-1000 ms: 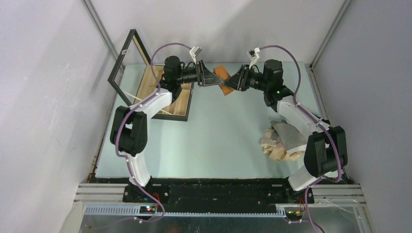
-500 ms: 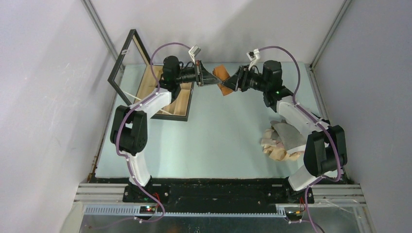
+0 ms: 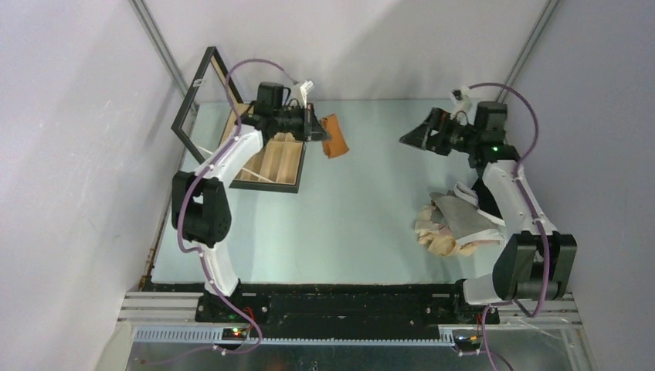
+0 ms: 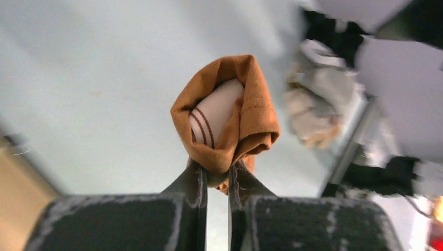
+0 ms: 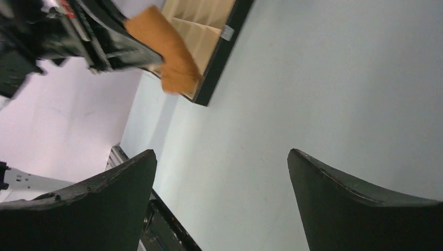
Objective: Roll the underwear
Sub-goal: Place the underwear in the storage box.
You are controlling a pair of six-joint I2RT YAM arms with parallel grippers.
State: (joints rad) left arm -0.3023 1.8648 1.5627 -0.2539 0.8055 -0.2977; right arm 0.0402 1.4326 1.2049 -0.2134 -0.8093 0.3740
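The left gripper (image 4: 217, 175) is clenched on the rolled rust-brown underwear (image 4: 245, 115) — hanging near the wooden box (image 3: 270, 162). The right gripper (image 5: 222, 157) gapes wide and empty, well apart.

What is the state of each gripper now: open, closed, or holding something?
Left gripper: closed, holding the rust-brown cloth underwear, bundled up.
Right gripper: open wide, holding nothing.

I have two tools: left tool (image 4: 217, 175) and right tool (image 5: 222, 157). One compartmented box (image 3: 266, 158). One rust-brown underwear (image 3: 334, 137) just right of the box. Farther right, one heap of underwear (image 3: 452, 224), at least three pieces, total unclear.
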